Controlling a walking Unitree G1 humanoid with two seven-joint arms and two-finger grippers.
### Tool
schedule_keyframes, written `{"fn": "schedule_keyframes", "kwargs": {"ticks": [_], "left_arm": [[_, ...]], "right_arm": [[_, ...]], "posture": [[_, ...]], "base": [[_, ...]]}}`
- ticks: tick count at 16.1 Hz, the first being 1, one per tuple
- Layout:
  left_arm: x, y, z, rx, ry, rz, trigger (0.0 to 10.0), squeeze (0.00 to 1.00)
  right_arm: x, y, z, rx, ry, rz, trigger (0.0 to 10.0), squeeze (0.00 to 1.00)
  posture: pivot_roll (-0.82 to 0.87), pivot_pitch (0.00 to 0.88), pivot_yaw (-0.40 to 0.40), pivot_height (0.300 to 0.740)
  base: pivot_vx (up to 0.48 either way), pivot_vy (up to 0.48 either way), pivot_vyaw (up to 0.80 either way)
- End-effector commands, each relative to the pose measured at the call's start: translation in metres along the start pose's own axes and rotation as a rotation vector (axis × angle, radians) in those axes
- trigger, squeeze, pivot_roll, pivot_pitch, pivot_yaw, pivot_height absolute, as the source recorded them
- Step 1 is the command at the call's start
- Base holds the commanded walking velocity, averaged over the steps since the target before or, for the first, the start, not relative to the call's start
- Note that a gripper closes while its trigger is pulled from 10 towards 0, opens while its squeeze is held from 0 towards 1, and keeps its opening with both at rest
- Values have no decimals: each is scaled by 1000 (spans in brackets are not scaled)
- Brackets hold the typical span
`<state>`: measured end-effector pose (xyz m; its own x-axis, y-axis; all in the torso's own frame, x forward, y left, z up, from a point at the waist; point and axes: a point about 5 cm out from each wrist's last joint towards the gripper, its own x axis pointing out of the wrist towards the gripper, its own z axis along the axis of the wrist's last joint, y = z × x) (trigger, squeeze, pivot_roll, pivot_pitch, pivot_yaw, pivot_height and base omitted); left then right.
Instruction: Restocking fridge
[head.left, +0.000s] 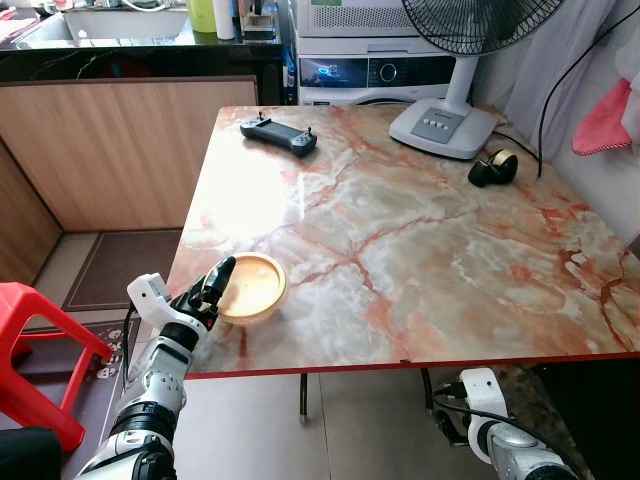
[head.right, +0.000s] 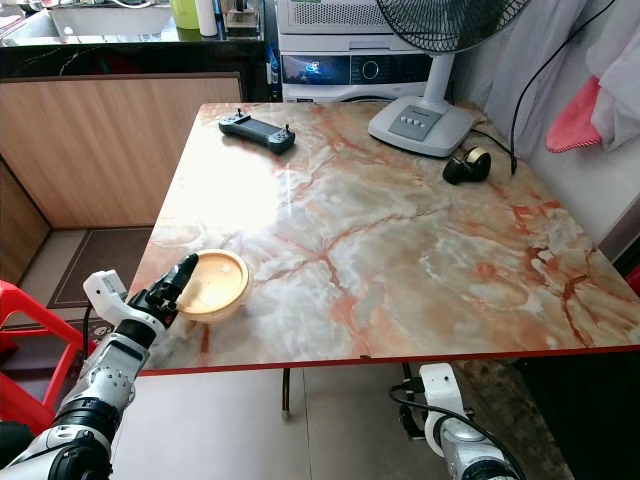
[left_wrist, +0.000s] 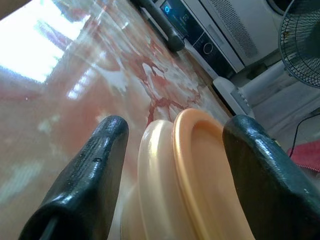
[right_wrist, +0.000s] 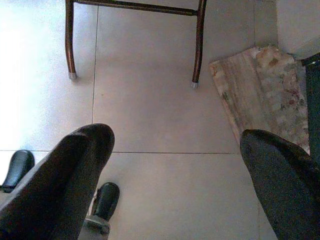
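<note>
Marble desk (head.left: 420, 250): carries lidded orange container (head.left: 251, 288) near front-left corner, within arm reach. Left claw (head.left: 212, 288): fingers spread, straddling container, no grip yet. Right claw (right_wrist: 175, 175): open, empty, idle below desk edge.

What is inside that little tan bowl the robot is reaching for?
The bowl is closed, its contents hidden: a smooth pale lid near the marble table's front left corner. The left claw, fingers open, straddles its near rim and hides that edge. What lies under the bowl cannot be seen.
</note>
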<state>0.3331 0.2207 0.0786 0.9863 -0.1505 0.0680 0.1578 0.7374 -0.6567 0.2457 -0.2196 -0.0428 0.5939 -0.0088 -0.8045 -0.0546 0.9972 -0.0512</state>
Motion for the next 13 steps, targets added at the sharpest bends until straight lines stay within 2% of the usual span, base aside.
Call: {"fn": "schedule_keyframes", "kwargs": {"ticks": [1,6,7,8,13], "left_arm": [[3,-2,0,-18,4,-8,10000,0],[3,-3,-8,-37,43,-10,9804,0],[4,-3,-8,-35,45,-8,2706,0],[4,-3,-8,-38,46,-9,0,0],[3,-1,-5,-12,43,-7,0,0]], "right_arm": [[-1,-4,3,-10,-1,-13,10000,0],[-1,-5,3,-12,-2,-17,10000,0],[-1,-5,3,-12,-2,-17,10000,0],[-1,-5,3,-14,-2,-16,10000,0],[-1,-5,4,-49,-1,-12,10000,0]], "posture": [[76,0,-70,740],[70,0,-71,740],[71,0,-71,740],[71,0,-71,740],[73,0,-72,740]], "base": [[0,0,0],[0,0,0],[0,0,0],[0,0,0],[0,0,0]]}}
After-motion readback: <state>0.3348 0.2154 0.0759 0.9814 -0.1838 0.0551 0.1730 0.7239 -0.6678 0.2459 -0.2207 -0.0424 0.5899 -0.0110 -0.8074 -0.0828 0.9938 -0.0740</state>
